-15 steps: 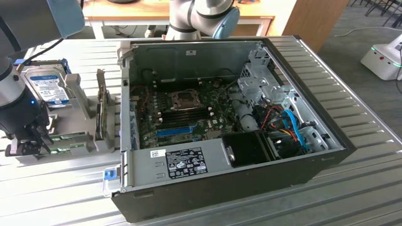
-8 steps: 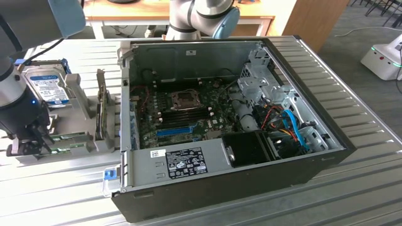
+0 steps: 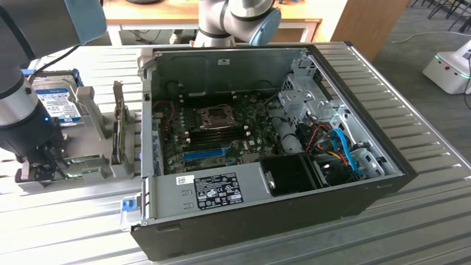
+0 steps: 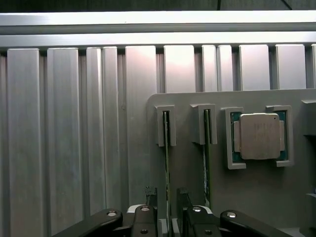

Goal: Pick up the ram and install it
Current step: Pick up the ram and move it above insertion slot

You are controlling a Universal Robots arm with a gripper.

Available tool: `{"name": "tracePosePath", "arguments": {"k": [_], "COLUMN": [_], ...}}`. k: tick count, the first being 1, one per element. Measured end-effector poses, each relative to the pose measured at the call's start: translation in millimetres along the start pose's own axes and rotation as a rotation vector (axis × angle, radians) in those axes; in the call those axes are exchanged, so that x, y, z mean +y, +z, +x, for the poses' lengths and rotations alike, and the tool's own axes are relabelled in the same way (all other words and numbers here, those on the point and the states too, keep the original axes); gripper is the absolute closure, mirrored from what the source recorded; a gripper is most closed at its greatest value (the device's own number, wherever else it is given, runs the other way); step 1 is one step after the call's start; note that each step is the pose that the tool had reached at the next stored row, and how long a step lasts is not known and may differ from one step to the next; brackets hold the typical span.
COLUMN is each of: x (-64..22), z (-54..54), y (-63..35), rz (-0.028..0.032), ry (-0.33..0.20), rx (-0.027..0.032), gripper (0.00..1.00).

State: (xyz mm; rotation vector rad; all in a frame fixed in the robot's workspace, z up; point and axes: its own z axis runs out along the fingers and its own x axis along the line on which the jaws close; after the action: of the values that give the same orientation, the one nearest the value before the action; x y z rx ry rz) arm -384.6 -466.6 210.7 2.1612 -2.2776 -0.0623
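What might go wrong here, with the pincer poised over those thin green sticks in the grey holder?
1. The open pincer straddles one ram stick that stands on its thin edge in the holder. Closing off-centre might tilt or bend it.
2. The second stick stands close beside the first, so the pincer may knock it.

Robotics lab or workshop. Ribbed aluminium workbench [image 3: 66, 234]; opened computer tower [image 3: 294, 182], motherboard exposed; grey parts fixture [image 3: 92, 105] with hard drive [image 3: 59, 105]; robot arm [image 3: 19, 105]; wooden desk [image 3: 169, 11]; white floor unit [image 3: 447, 69], green-lit; grey carpet [image 3: 431, 124].
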Motion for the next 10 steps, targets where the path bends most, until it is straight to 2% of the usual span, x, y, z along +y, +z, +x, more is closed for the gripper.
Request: {"name": "tracePosePath", "arguments": {"k": [10], "x": [-12.1], "z": [-0.6], "y": [0.0], "rz": [0.0001], "ry": [-0.002], "rx": [-0.0001], "gripper": [0.7]}}
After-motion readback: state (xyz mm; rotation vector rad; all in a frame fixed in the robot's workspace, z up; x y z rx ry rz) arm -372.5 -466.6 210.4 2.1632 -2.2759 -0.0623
